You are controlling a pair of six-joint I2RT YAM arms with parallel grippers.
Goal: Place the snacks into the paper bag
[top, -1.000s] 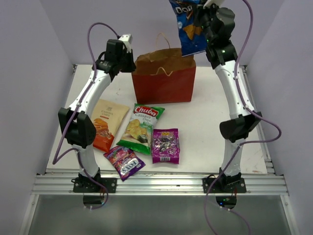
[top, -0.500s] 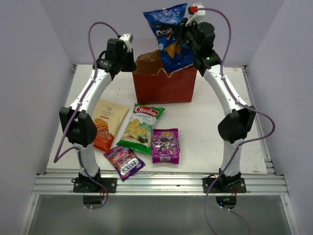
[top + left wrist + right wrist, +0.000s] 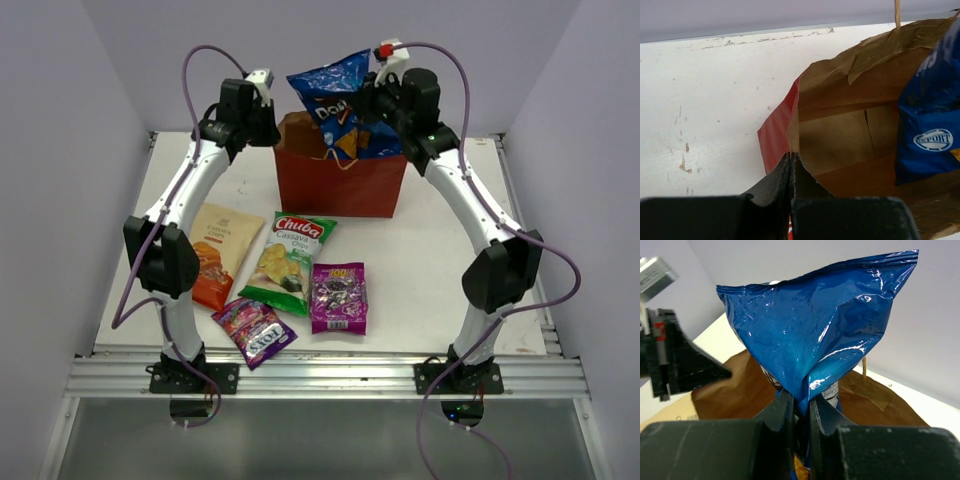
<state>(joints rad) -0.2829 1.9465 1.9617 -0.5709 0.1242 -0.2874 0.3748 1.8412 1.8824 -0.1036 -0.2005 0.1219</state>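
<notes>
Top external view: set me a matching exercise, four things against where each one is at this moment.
1. blue foil Doritos packet
2. green-white Chuba cassava chips packet
3. beige-orange foil chips packet
4. reddish-brown paper bag

A. rim pinched by the left gripper
B. flat on the table, leftmost packet
C. held by the right gripper, lower end in the bag's mouth
D. flat, between the leftmost packet and a square purple candy pack

Pairs: 1-C, 2-D, 3-B, 4-A

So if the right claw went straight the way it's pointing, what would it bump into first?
The right claw, shut on the blue Doritos packet, points almost level over the open paper bag. It would probably pass over the bag and meet the grey wall first, though it's hard to tell how far that is.
</notes>
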